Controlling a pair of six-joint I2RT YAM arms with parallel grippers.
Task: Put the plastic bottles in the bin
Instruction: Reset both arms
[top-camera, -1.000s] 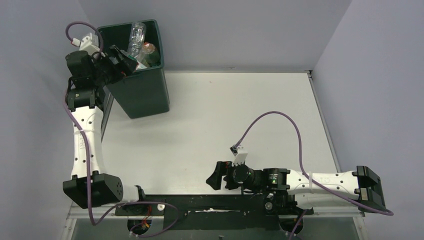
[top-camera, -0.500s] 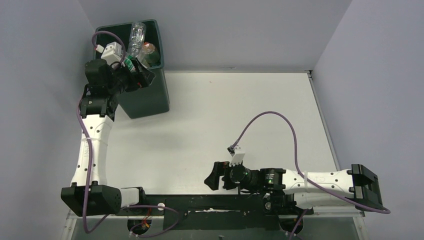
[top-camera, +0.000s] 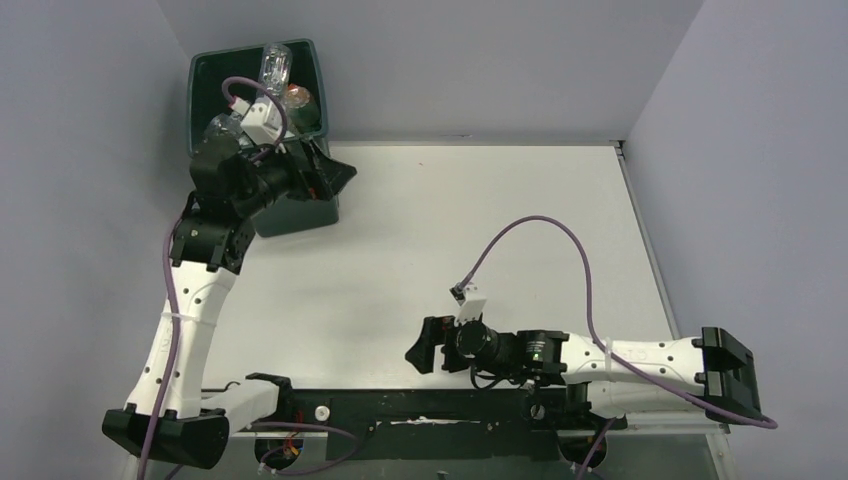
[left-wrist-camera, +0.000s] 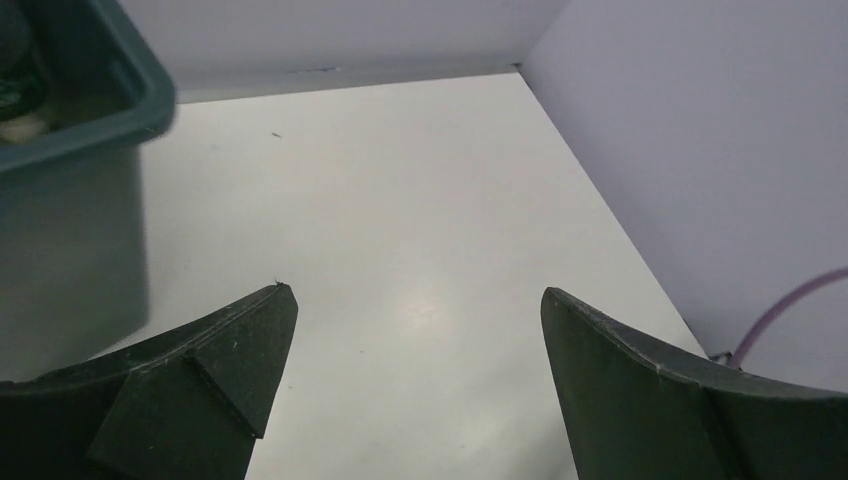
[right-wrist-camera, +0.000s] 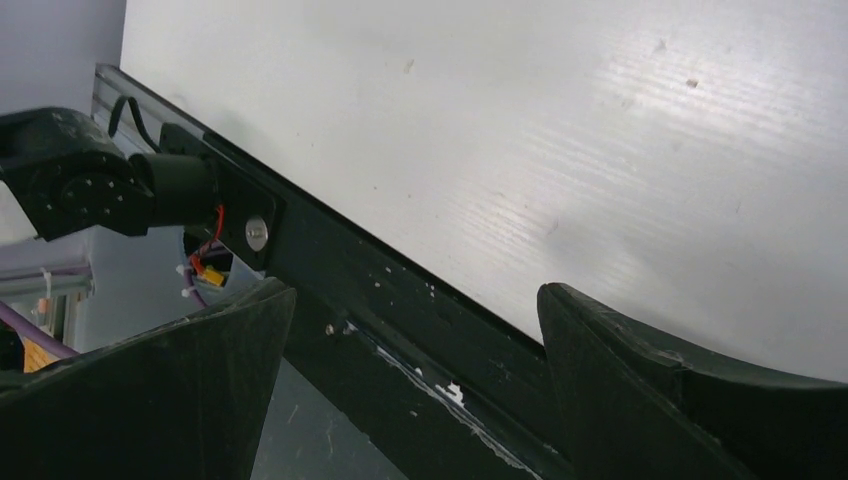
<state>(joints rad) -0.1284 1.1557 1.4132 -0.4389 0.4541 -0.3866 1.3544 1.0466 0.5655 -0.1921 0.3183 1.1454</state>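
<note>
- The bin (top-camera: 292, 212) is standing in the upper left corner, with bottles (top-camera: 275, 68) piling up to its rim and crowding its mouth.
- The left gripper (top-camera: 340, 178), jaws spread, is hanging just right of the bin.
- The table (top-camera: 450, 220) is offering passage across centre and right.
- The right arm (top-camera: 620, 360) and cable (top-camera: 560, 235) are occupying the lower right.

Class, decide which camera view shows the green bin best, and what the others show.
Top external: the bin shows its open top with bottles inside. Left wrist catches only one corner of rim and wall; right wrist shows none of it.
</note>
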